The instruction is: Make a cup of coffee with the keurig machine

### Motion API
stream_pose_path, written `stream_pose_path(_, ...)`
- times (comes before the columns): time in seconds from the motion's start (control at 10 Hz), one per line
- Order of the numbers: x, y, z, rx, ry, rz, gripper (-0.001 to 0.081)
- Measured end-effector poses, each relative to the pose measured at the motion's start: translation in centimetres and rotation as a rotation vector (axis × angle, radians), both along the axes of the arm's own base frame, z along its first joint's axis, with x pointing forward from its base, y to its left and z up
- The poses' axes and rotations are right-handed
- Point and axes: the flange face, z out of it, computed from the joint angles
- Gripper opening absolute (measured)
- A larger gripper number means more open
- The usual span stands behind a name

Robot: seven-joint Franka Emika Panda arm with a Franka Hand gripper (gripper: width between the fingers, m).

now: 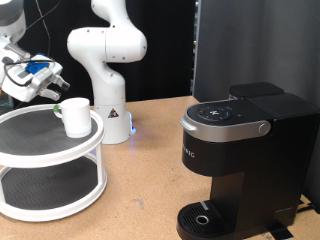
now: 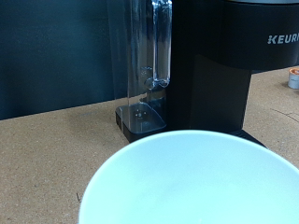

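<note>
The white mug (image 1: 75, 115) stands upright on the top tier of a round white two-tier stand (image 1: 30, 150) at the exterior view's left. My gripper (image 1: 50, 82) hovers just up and to the left of the mug, apart from it, with its fingers spread and nothing between them. In the wrist view the mug's open rim (image 2: 187, 177) fills the foreground, and no fingers show. The black Keurig machine (image 1: 235, 150) stands at the exterior view's right with its lid shut and its drip tray (image 1: 205, 218) bare. It also shows in the wrist view (image 2: 224, 65) with its clear water tank (image 2: 149, 56).
The robot's white base (image 1: 108, 80) stands behind the stand on the cork-coloured table (image 1: 140, 190). A dark panel (image 1: 250, 45) rises behind the Keurig. A small object (image 2: 293, 79) sits at the edge of the wrist view.
</note>
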Motion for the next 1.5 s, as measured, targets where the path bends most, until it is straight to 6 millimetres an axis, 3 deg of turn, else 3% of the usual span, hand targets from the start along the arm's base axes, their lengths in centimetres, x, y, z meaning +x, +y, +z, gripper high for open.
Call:
stream_pose_path(0.1,-0.1,0.0,-0.1,0.0,-0.004,-0.001,0.0601)
stream_pose_path(0.2,-0.2,-0.1,-0.3,-0.006,-0.011,-0.005,0.0601)
stream_pose_path(0.3,-0.3,-0.1,-0.7,-0.019,-0.018,-0.015,0.0747)
stream_pose_path(0.5,-0.4,0.0,-1.7,-0.045,-0.022,-0.034,0.0795)
stream_pose_path(1.5,0.3,0.2,-4.1,-0.068,-0.023,-0.085,0.0808)
